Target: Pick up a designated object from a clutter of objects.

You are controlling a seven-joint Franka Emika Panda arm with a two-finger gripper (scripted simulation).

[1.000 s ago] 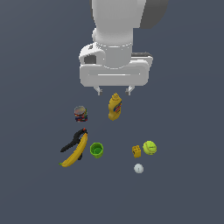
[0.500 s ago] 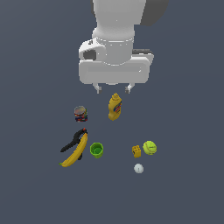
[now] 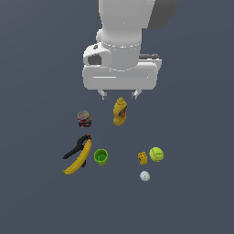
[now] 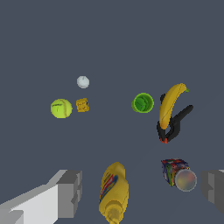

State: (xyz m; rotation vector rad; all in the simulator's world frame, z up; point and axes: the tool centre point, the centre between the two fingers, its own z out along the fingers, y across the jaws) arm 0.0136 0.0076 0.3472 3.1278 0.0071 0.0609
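At nine o'clock in the exterior view's clutter lay the banana (image 3: 78,158) with the black clamp (image 3: 76,147) touching its upper side, and the small can (image 3: 84,118) stood above them toward ten o'clock. Next came the green cup (image 3: 101,156), upright and just beside the banana's upper end. At twelve o'clock the yellow mustard bottle (image 3: 119,111) stood directly beneath the gripper (image 3: 119,94), whose fingers hung wide apart and held nothing; the wrist view confirmed this, with the mustard bottle (image 4: 113,192) showing between the two grey fingers (image 4: 70,192). Toward four o'clock sat the yellow block (image 3: 142,157), touching or almost touching the green tennis ball (image 3: 156,154) on its right.

The white ball (image 3: 145,175), the smallest item, rested alone at five o'clock of the group, just below the yellow block and apart from it; the wrist view showed the white ball (image 4: 83,82) likewise clear of its neighbours.

It would probably be light, hard and smooth, liable to roll or squirt out if nudged off centre. Judging from its open surroundings, the pads should straddle it across its widest girth, coming straight down, well away from the gripper's present place over the bottle.
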